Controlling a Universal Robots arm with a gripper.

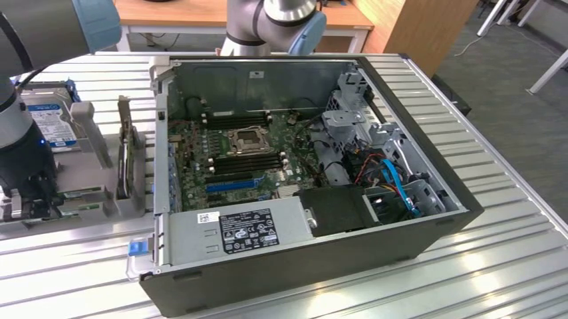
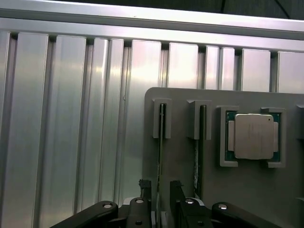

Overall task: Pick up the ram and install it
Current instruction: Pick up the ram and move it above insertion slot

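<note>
Two slots at the edge of a grey holder (image 2: 178, 156) on the ribbed bench (image 2: 71, 118) each hold a green stick. The gripper (image 2: 160, 186) straddles the ram (image 2: 162, 142) in the outermost slot, jaws apart. The other stick (image 2: 202, 142) and a silver chip (image 2: 251, 135) sit alongside.

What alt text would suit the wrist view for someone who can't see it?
The gripper, open, straddles the ram, a thin stick standing on edge in a grey holder. A square silver processor chip sits in the same holder, on a ribbed metal table.
</note>
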